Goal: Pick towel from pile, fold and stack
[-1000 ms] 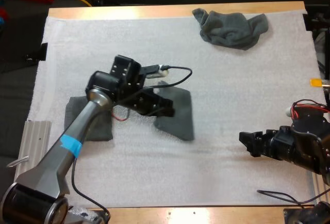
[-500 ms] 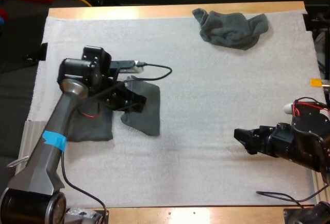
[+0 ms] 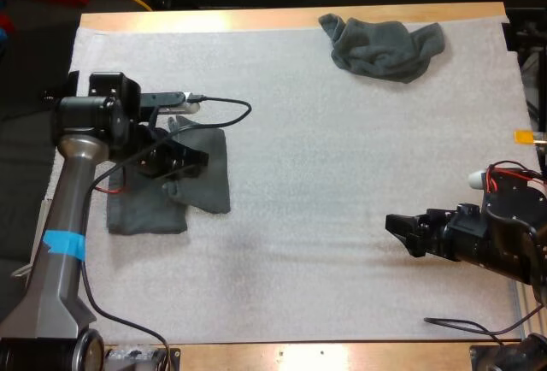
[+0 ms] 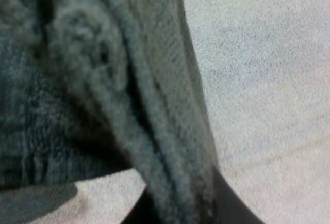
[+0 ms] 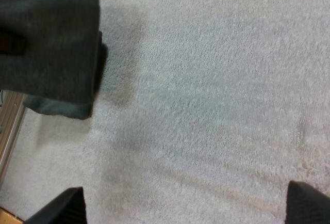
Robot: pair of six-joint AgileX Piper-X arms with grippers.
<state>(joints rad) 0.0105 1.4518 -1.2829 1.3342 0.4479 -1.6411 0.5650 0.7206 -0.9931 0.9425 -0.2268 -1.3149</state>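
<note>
- My left gripper (image 3: 195,159) has travelled from mid-mat toward the mat's left side over the last second, and it stays clamped on the folded dark grey-green towel (image 3: 214,185).
- That towel came along with it. It now overlaps the right edge of the flat dark grey-green towel (image 3: 141,213) lying on the mat, whereas a second ago the two were clearly apart.
- The left wrist view shows a thick folded edge of the held towel (image 4: 154,131) pinched against my black finger (image 4: 229,206), with bare mat beside it.
- My right gripper (image 3: 395,227) has crept slightly left but sits in roughly the same spot at the mat's right side. Its fingers (image 5: 56,208) stand wide apart over bare mat, holding nothing.
- From the right wrist view, the held towel (image 5: 51,38) hangs just above the flat towel (image 5: 59,109) and casts a shadow on the mat.
- The crumpled grey-green towel (image 3: 385,46) is unmoved near the far edge, right of centre and well apart from both grippers.
- The surface is a white textured mat (image 3: 342,149) covering most of the wooden table (image 3: 282,19). Wood shows along the far and near edges.
- A ribbed metal rail (image 5: 7,123) runs just off the mat's left edge beside the flat towel.
</note>
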